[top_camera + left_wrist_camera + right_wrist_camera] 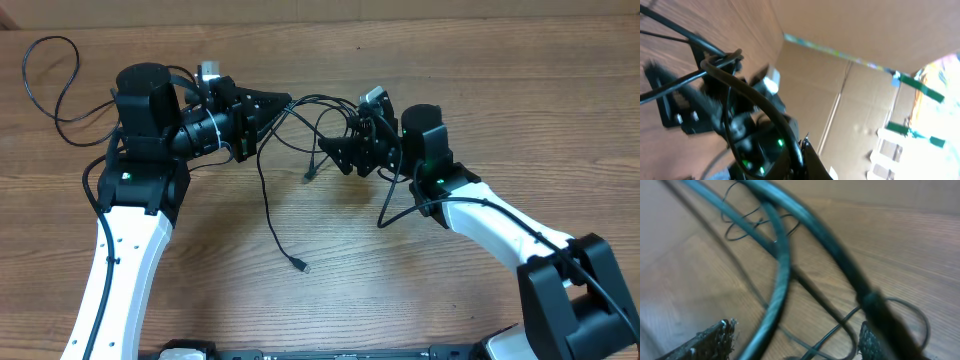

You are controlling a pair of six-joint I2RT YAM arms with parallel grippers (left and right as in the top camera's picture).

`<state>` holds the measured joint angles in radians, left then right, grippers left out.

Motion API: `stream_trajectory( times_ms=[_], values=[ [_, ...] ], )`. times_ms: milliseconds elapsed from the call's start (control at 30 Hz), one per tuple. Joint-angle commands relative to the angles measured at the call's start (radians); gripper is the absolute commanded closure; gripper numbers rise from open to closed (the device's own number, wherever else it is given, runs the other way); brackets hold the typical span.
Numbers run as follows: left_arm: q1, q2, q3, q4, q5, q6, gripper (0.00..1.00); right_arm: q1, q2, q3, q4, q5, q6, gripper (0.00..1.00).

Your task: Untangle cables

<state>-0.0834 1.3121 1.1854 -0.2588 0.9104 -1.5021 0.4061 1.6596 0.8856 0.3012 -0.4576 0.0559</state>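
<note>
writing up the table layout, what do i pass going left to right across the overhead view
loose cable loop → left gripper → free plug end → right gripper → right arm's white link

The cables (264,195) stretch between the left pincer (283,101) and right pincer (335,152), blocking that gap. One strand trails frontward. The bench (400,290) right of it is open.
</note>
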Motion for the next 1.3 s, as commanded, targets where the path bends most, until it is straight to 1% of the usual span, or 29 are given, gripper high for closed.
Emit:
stream_trajectory(
  times_ms=[0, 33, 67, 100, 133, 167, 200, 233, 267, 300, 333, 367, 400, 433, 567, 667, 767, 933, 1067, 1133, 1267],
  values=[
    [0.003, -0.019, 0.031, 0.010, 0.112, -0.029, 0.96, -0.006, 0.019, -0.003, 0.045, 0.082, 0.000, 0.31],
    [0.003, -0.019, 0.031, 0.010, 0.111, -0.033, 0.96, -0.006, 0.019, -0.003, 0.047, 0.082, 0.000, 0.37],
    [0.003, -0.019, 0.031, 0.010, 0.113, -0.036, 0.96, -0.006, 0.019, -0.003, 0.047, 0.082, 0.000, 0.40],
    [0.003, -0.019, 0.031, 0.010, 0.126, -0.053, 0.96, -0.006, 0.019, -0.003, 0.046, 0.083, 0.000, 0.40],
    [0.003, -0.019, 0.031, 0.011, 0.145, -0.074, 0.96, -0.006, 0.019, -0.003, 0.045, 0.083, 0.000, 0.38],
    [0.003, -0.019, 0.031, 0.011, 0.163, -0.090, 0.96, -0.008, 0.019, -0.003, 0.043, 0.084, 0.000, 0.30],
    [0.003, -0.019, 0.031, 0.016, 0.173, -0.101, 0.96, -0.010, 0.019, -0.003, 0.043, 0.087, 0.000, 0.28],
    [0.003, -0.019, 0.031, 0.025, 0.180, -0.105, 0.96, -0.011, 0.019, -0.003, 0.043, 0.096, 0.000, 0.28],
    [0.003, -0.019, 0.031, 0.040, 0.186, -0.109, 0.96, -0.011, 0.019, -0.003, 0.043, 0.110, -0.001, 0.33],
    [0.003, -0.019, 0.031, 0.054, 0.191, -0.120, 0.96, -0.011, 0.019, -0.003, 0.043, 0.127, 0.000, 0.41],
    [0.003, -0.019, 0.031, 0.072, 0.192, -0.127, 0.96, -0.011, 0.019, -0.003, 0.043, 0.139, -0.001, 0.56],
    [0.003, -0.019, 0.031, 0.089, 0.188, -0.129, 0.96, -0.011, 0.019, -0.003, 0.042, 0.150, 0.000, 0.76],
    [0.005, -0.018, 0.031, 0.107, 0.172, -0.129, 0.96, -0.011, 0.019, -0.003, 0.036, 0.154, -0.001, 0.91],
    [0.008, -0.018, 0.031, 0.121, 0.142, -0.129, 0.96, -0.011, 0.019, -0.003, 0.027, 0.154, 0.000, 0.96],
    [0.033, -0.018, 0.031, 0.129, 0.038, -0.090, 0.96, -0.015, 0.010, -0.003, -0.027, 0.154, 0.000, 0.96],
    [0.066, -0.018, 0.031, 0.128, -0.021, 0.011, 0.96, -0.039, -0.021, -0.003, -0.079, 0.154, 0.000, 0.96],
    [0.109, -0.018, 0.031, 0.119, -0.027, 0.084, 0.96, -0.096, -0.073, -0.003, -0.145, 0.154, 0.000, 0.96],
    [0.205, -0.018, 0.031, 0.101, -0.004, 0.094, 0.96, -0.275, -0.154, -0.003, -0.295, 0.172, 0.000, 0.96],
    [0.261, -0.018, 0.031, 0.099, 0.034, 0.136, 0.96, -0.407, -0.154, -0.003, -0.394, 0.271, 0.000, 0.96],
    [0.282, -0.018, 0.031, 0.099, 0.053, 0.156, 0.96, -0.472, -0.154, -0.003, -0.424, 0.343, 0.021, 0.96],
    [0.323, -0.018, 0.031, 0.100, 0.060, 0.167, 0.96, -0.573, -0.154, -0.003, -0.427, 0.459, 0.069, 0.96]
  ],
)
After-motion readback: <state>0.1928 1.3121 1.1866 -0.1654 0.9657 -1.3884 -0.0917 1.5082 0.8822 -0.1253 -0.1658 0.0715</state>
